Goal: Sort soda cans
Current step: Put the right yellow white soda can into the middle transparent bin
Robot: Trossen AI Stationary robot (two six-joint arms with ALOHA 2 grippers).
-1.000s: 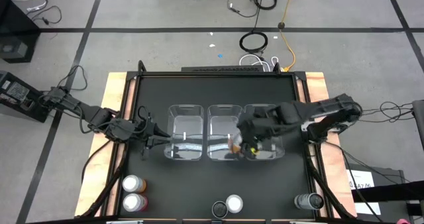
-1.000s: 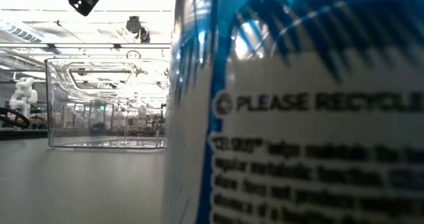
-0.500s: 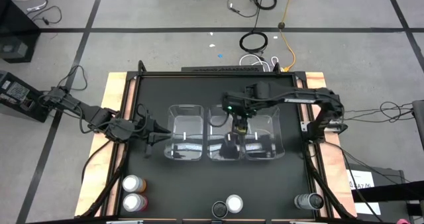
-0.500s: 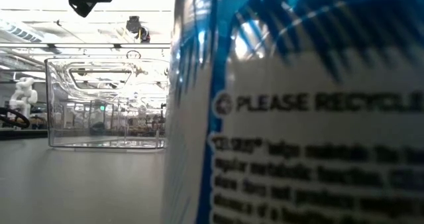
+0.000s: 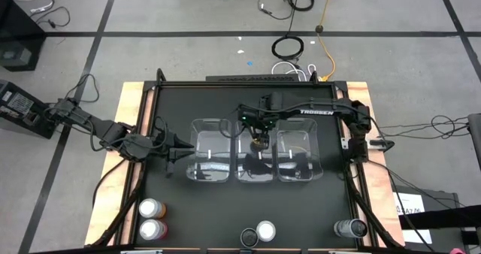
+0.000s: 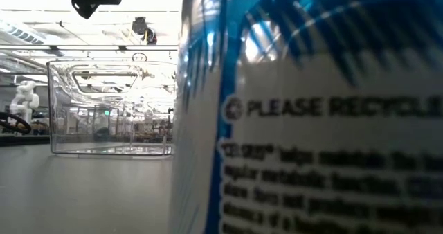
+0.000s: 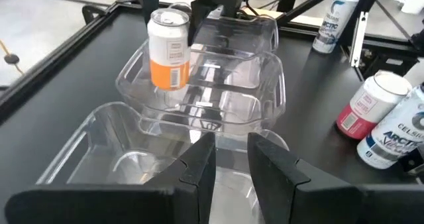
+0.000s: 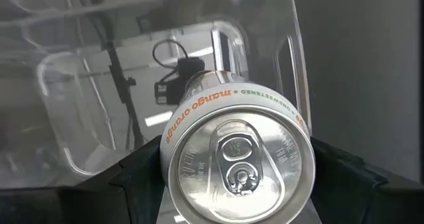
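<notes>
The right gripper (image 5: 259,140) is clamped around an orange can (image 7: 168,49), its jaws standing wide on either side of the can's body, and holds it upright over the middle bin (image 5: 254,171) of three clear plastic bins set in a row on the black tabletop (image 5: 248,100). From the left wrist view the can hangs above the bin's rim rather than resting on its floor.

To do this well, I'd say the arm should lower the can straight down until its base meets the bin floor before the jaws let go; a drop from this height could tip it or bounce it against the thin walls. Keeping it clear of the dividing wall between bins matters too.

The left gripper (image 5: 179,150) waits by the outer end of the left bin (image 5: 208,173), its fingers (image 7: 196,173) close together with a narrow gap, holding nothing.

Other cans stand along the near edge of the tabletop: a pair at the left corner (image 5: 151,208), two near the middle (image 5: 265,230), one toward the right (image 5: 352,228).

Readable writing: "mango orange" runs around the held can's rim in the right wrist view. A blue-and-white can (image 7: 395,136) shows "ARCTIC". The can filling the low view (image 6: 311,123) reads "PLEASE RECYCLE".
</notes>
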